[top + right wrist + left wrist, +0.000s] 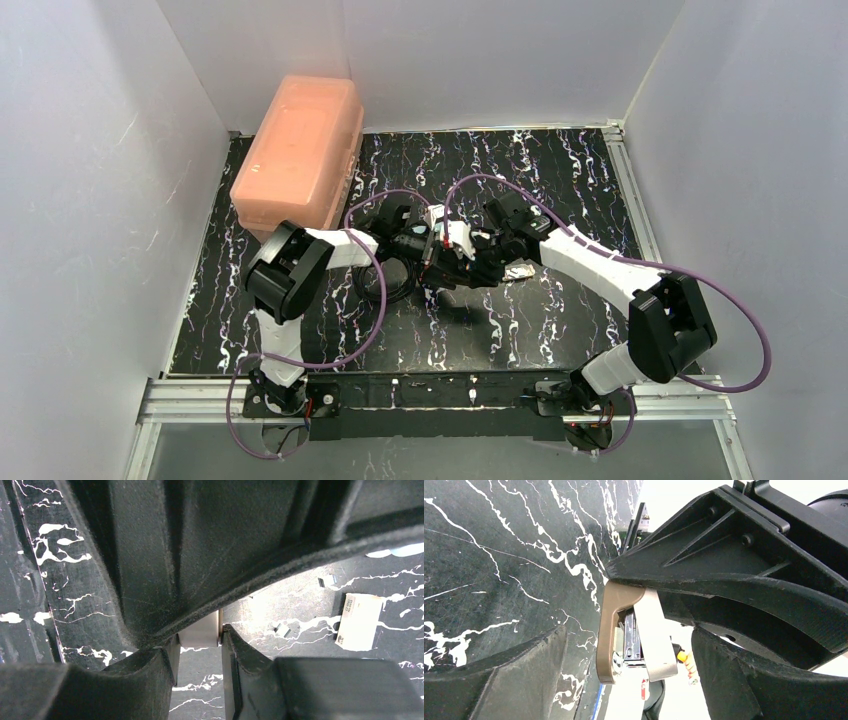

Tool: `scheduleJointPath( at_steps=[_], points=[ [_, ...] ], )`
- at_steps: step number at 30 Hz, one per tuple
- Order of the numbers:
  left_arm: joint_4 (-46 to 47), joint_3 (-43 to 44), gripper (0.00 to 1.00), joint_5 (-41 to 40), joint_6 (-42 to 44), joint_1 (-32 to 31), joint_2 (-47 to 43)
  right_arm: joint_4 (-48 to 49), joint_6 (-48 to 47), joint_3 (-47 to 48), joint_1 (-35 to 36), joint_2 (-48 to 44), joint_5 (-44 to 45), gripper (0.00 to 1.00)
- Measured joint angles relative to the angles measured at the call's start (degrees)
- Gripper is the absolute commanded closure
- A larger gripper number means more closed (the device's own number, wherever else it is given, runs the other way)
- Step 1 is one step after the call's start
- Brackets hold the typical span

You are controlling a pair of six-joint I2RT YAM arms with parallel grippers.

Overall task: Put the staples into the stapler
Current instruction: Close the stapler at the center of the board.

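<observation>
Mid-load: right gripper (199, 639) clamps stapler (634, 640), left gripper (452, 262) spread open beside it.
Sleeve (357, 622) on table (280, 597), 3 o'clock of stapler; loaded or not: cannot tell.

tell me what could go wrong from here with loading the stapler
1. The right pincer clamps the small pale plastic stapler by only a thin edge, so it may twist or slip.
2. The left pincer is open right beside the right one, so the arms could bump.
3. Tiny grey pieces, possibly staples, lie loose near the small cream printed box and look hard to pick up.
</observation>
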Motion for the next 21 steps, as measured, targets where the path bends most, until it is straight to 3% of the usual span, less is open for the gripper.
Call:
scheduleJointPath(
  at_steps=[10,21],
  points=[
    [-6.5,-0.7,0.03,-2.1,5.7,3.3,-4.8,-0.1,-0.1,-0.1,-0.2,-1.0,1.1,0.97],
    [-24.8,-0.3,0.02,-12.8,20.1,9.8,-17.4,0.6,-2.1,-1.3,-3.1,2.8,5.0,0.96]
  ],
)
